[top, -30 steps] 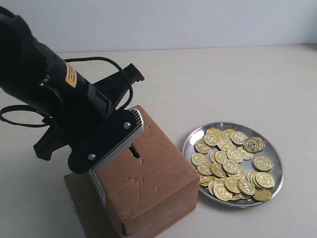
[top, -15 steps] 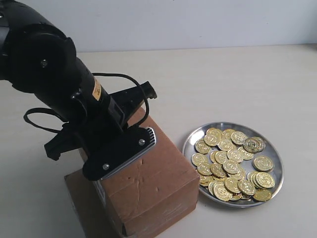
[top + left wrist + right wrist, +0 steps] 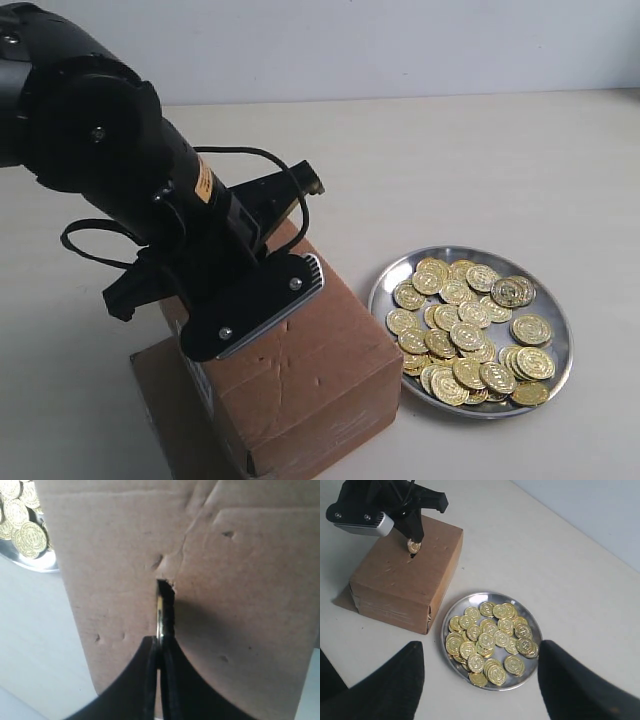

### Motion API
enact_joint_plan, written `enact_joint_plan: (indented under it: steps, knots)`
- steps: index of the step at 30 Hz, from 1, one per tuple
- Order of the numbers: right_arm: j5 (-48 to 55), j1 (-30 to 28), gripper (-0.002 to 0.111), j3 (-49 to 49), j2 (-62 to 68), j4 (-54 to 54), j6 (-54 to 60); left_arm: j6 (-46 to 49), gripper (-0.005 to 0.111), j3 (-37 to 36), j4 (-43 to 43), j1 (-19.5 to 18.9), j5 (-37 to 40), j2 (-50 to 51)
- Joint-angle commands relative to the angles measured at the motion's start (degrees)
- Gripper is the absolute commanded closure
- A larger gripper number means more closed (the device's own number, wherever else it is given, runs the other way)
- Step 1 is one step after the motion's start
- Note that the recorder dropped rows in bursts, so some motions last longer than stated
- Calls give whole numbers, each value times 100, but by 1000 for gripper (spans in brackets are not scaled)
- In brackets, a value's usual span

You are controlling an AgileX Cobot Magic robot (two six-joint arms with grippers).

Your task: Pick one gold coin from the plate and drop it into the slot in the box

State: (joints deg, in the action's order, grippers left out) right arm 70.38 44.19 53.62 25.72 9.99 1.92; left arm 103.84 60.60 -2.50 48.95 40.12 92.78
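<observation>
**Coin held edge-on at the slot**

Little writing can be read. The left arm (image 3: 110, 150) carries a small orange-yellow sticker (image 3: 203, 180) with dark print too fine to make out. A white label strip (image 3: 197, 378) runs down one side of the box (image 3: 310, 370), and its text is also illegible. The gold coins (image 3: 465, 335) bear an embossed pattern, with no lettering that can be resolved.

The box is brown cardboard, dented and creased across its top face. It stands on a flat cardboard sheet (image 3: 150, 385) on the pale desk (image 3: 450, 170). The slot (image 3: 167, 605) is a short dark slit with ragged, torn edges in the top face. In the exterior view the arm hides it.

The left end effector (image 3: 159, 647) has its black fingers pressed together on one coin (image 3: 159, 617). The coin is pinched edge-on and lined up along the slit. Its lower rim sits at the opening, though how far in cannot be told.

The plate (image 3: 548, 298) is round, shiny silver metal with a shallow rim. It lies on the desk just beside the box, heaped with overlapping coins.

The right end effector (image 3: 480, 652) hangs above the plate, its two dark fingers (image 3: 385, 685) spread wide and holding nothing.
</observation>
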Motion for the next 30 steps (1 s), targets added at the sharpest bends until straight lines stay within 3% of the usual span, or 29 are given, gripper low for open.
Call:
enact_joint_plan:
  steps: [1, 12, 14, 18, 20, 23, 25, 28, 30]
  knots:
    - [-42, 16, 47, -14, -31, 45, 3, -120, 107, 18, 8, 20, 75, -7]
    - [-42, 16, 47, -14, -31, 45, 3, -231, 106, 18, 8, 20, 140, -7]
    - [-42, 16, 47, -14, -31, 45, 3, -255, 93, 18, 8, 20, 176, -7]
    - [-42, 16, 47, -14, -31, 45, 3, -255, 55, 18, 8, 20, 145, -7]
    - [-42, 16, 47, -3, -31, 176, 15, -427, 51, 18, -30, 20, 22, -93]
    - [-96, 16, 54, -3, -42, 1712, -303, -1699, 59, 18, -667, 20, -286, -555]
    - [-776, 16, 76, -3, -42, 2957, -1070, -2679, 78, 18, -1173, -38, -203, -1014]
    - [-1639, 16, 104, -15, -93, 3496, -2070, -3909, 106, 18, -1139, -230, 150, -1613]
    - [-2280, 16, 108, -107, -213, 3385, -2431, -4837, 107, 18, -945, -466, 562, -2051]
